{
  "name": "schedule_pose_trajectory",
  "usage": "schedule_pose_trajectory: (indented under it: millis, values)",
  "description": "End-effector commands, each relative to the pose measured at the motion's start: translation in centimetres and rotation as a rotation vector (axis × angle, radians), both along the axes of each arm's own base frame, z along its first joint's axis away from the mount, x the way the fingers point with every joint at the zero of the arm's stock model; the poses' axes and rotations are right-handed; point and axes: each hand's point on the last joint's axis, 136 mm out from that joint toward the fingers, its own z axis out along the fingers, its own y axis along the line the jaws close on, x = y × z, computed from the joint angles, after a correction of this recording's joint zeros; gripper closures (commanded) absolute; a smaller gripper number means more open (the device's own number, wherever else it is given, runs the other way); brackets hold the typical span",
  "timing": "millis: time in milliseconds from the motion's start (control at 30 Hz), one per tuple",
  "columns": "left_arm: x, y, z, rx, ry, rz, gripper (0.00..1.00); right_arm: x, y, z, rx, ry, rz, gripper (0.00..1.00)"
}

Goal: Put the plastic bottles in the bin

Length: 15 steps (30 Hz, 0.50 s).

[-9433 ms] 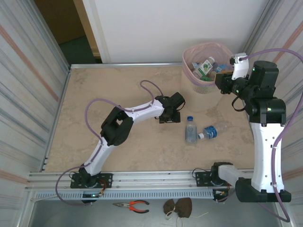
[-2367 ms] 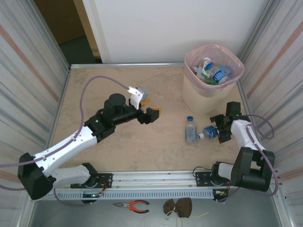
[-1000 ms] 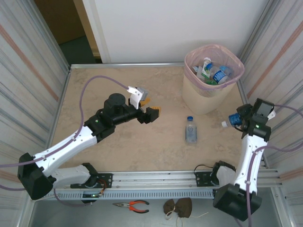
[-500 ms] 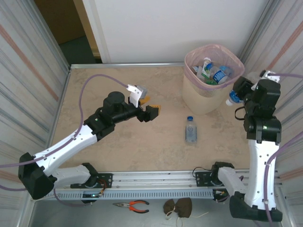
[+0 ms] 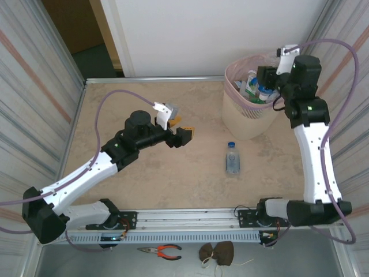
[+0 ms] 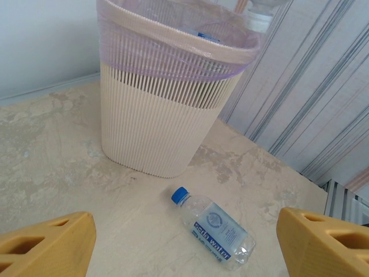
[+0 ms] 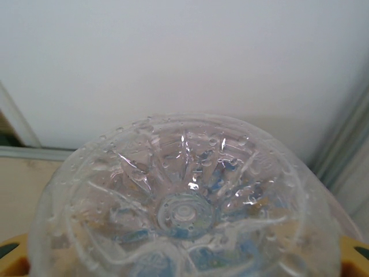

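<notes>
Clear plastic, seen base-on: the held bottle [image 7: 184,213] sits between the right jaws, which pinch its sides. Orange right fingertips [image 7: 12,266] show at the lower corners of the right wrist view. From above, I see the right arm [image 5: 311,138] raised, with its jaws over the opening of the bin [image 5: 242,121], close to the right rim. The bin stands at the far right of the surface [image 5: 144,184], with a pink liner [image 5: 230,75] folded over its rim. Several bottles [image 5: 252,83] lie inside it. A lying bottle [image 5: 232,158], clear with a blue cap, rests on its side on the surface just near of the bin, cap pointing toward it. The left jaws are spread wide and hold nothing. They hang over the middle of the surface, well apart from the lying bottle. In the left wrist view I see the bin and that bottle framed between the two orange left fingertips [image 6: 49,245].
</notes>
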Motion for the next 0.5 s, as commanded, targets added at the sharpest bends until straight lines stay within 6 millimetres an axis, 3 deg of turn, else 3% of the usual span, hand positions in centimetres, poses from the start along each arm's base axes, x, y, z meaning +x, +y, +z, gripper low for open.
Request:
schedule_pose_trajectory:
  millis: [0,233,267,467]
  values:
    - [-0.2,0.9,2.1,-0.018,-0.055,0.014,0.18,1.6,2.4,2.3,-0.046,-0.074,0.145,0.44]
    - [-0.4,1.5,2.0,-0.02,-0.053,0.029,0.18,5.2,3.9,-1.6,-0.058,0.064,0.231,0.45]
    - [-0.3,1.6,1.9,-0.019,-0.052,0.031,0.18,5.4,4.1,-1.0,-0.06,0.055,0.241,0.45]
    - [-0.4,1.7,1.8,-0.019,-0.048,0.034,0.18,6.9,4.9,-5.5,-0.049,0.197,0.297,0.45]
